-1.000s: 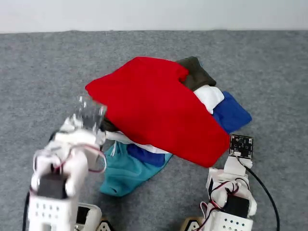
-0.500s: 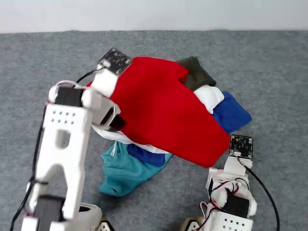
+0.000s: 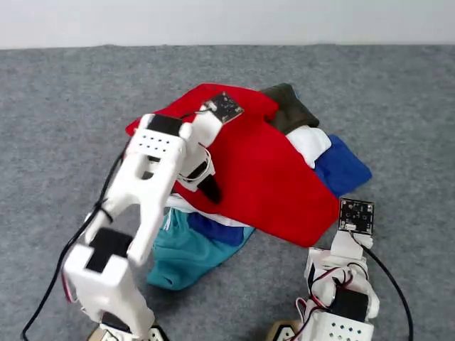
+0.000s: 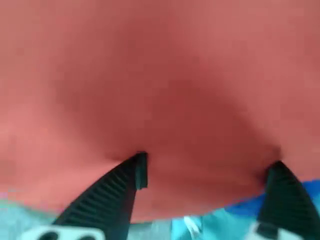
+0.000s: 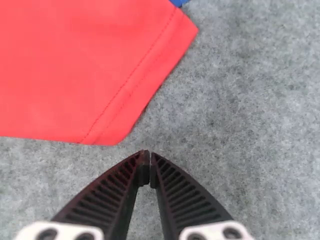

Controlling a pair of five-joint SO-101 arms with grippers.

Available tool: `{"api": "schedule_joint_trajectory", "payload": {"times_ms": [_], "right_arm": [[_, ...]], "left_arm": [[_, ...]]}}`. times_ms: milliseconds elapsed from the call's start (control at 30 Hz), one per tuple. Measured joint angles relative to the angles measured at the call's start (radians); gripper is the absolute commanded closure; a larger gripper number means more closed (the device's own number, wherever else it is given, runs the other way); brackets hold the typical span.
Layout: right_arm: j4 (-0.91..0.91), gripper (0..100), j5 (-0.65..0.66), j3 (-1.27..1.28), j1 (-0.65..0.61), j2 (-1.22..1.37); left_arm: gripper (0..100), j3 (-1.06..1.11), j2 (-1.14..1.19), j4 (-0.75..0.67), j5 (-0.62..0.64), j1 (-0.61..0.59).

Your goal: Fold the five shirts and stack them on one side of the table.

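- Five shirts, all in one loose heap at the middle of the counter (image 3: 71,106), none folded, no stack made
- One red shirt (image 3: 270,170): the largest showing, spread flat on top of the heap, running from 10 o'clock to 5 o'clock, plain cloth with a stitched hem
- One dark olive shirt (image 3: 290,106): bunched, sticking out from under the red at 1 o'clock of the heap
- One white shirt (image 3: 309,142): a crumpled fold at 2 o'clock, between the dark one and the blue one; a white edge also peeks out under the red at 7 o'clock
- One blue shirt (image 3: 343,168): corner out at 3 o'clock, another blue patch under the red near 7 o'clock
- One teal shirt (image 3: 185,252): lowest in the heap, spilling onto the counter at 7 o'clock
- Two arms: left arm (image 3: 142,192) comes in from 7 o'clock over the heap, right arm (image 3: 341,284) sits at 5 o'clock
- Left end effector (image 4: 207,170): spread wide, both tips against the red shirt, nothing clamped
- Right end effector (image 5: 149,167): pressed together, holding nothing, over bare counter just beside the red shirt's hem corner
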Motion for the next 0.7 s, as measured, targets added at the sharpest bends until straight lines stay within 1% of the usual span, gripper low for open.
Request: {"api": "schedule_joint_trajectory", "payload": {"times_ms": [67, 133, 200, 300, 433, 567, 633, 700], "right_arm": [[0.0, 98.7, 0.0, 0.0, 0.0, 0.0], [0.0, 98.7, 0.0, 0.0, 0.0, 0.0], [0.0, 98.7, 0.0, 0.0, 0.0, 0.0], [0.0, 98.7, 0.0, 0.0, 0.0, 0.0], [0.0, 98.7, 0.0, 0.0, 0.0, 0.0], [0.0, 98.7, 0.0, 0.0, 0.0, 0.0], [0.0, 98.7, 0.0, 0.0, 0.0, 0.0], [0.0, 98.7, 0.0, 0.0, 0.0, 0.0]], "left_arm": [[63, -0.002, 0.064, -0.052, -0.003, 0.0], [68, -0.002, 0.117, -0.095, 0.015, 0.0], [78, -0.005, 0.152, -0.121, 0.052, 0.0], [98, -0.017, 0.173, -0.138, 0.061, 0.008], [99, -0.021, 0.176, -0.137, 0.046, 0.018], [99, -0.021, 0.115, -0.091, 0.061, 0.012], [99, -0.021, 0.051, -0.068, 0.084, -0.023], [99, -0.021, -0.044, -0.048, 0.104, -0.084]]}}
